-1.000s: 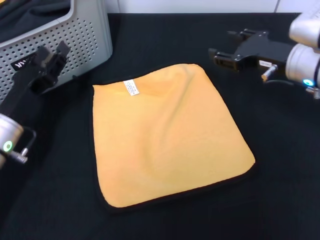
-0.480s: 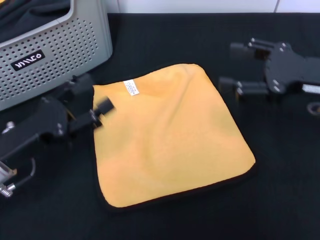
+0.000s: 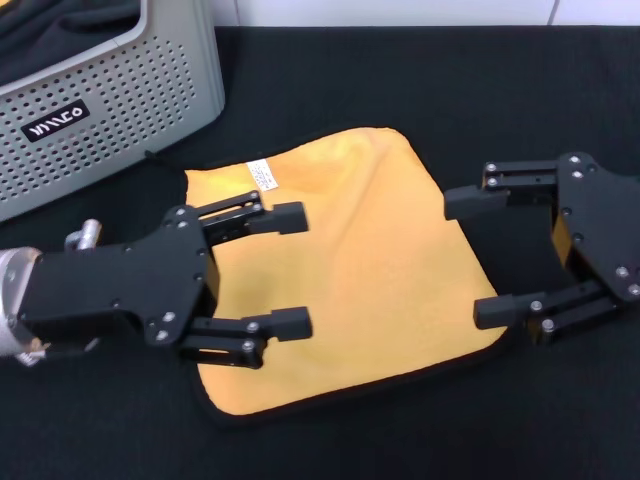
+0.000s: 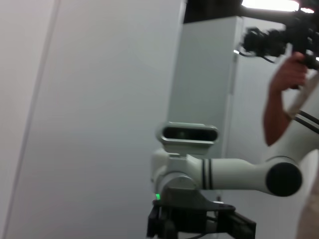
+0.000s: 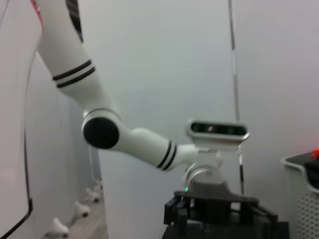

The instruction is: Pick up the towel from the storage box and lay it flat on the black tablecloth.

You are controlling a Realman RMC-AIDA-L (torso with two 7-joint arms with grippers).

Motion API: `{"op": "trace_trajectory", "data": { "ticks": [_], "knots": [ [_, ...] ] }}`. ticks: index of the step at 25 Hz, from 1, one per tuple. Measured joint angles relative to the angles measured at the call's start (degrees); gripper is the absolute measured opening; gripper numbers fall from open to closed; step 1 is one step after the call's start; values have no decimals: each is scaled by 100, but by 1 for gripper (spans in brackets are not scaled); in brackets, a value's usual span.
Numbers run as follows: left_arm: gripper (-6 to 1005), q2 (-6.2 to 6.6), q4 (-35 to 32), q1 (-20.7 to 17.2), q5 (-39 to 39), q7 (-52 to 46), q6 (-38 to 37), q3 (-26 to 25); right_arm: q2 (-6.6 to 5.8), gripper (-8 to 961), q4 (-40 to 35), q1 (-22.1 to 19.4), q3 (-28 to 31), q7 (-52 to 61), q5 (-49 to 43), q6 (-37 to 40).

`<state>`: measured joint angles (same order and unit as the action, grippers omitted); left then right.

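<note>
The towel (image 3: 370,260) lies spread flat, orange-yellow face up, on the black tablecloth (image 3: 400,80), its white tag (image 3: 262,175) near the far left corner. In the head view my left gripper (image 3: 292,268) hovers open over the towel's left part, fingers pointing right. My right gripper (image 3: 475,258) is open over the towel's right edge, fingers pointing left. Nothing is between either pair of fingers. The storage box (image 3: 120,90) stands at the far left with a dark cloth (image 3: 60,20) inside.
The left wrist view looks across at the right arm (image 4: 234,174) and a person (image 4: 289,89) behind it. The right wrist view shows the left arm (image 5: 134,142) and the storage box's rim (image 5: 301,172).
Both grippers swung in from the far sides and now face each other above the towel. The towel itself has stayed where it was.
</note>
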<state>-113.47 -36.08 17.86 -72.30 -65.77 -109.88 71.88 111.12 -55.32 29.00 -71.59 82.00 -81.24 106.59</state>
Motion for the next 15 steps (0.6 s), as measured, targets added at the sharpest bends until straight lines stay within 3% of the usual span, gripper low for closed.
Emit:
{"op": "trace_trajectory", "data": {
  "ticks": [3,10,15],
  "knots": [
    [893,-38,-255,195,-67,-34,-6,-9,112,833,-524,23,18,283,-289,-59],
    [893,-56,-288,491,-85,-177,-11,-6,321,833,-762,94,227,427,-642,-91],
    [893,-57,-358,594,-94,-366,-12,-21,349,833,-771,184,253,430,-690,-118]
  ]
}}
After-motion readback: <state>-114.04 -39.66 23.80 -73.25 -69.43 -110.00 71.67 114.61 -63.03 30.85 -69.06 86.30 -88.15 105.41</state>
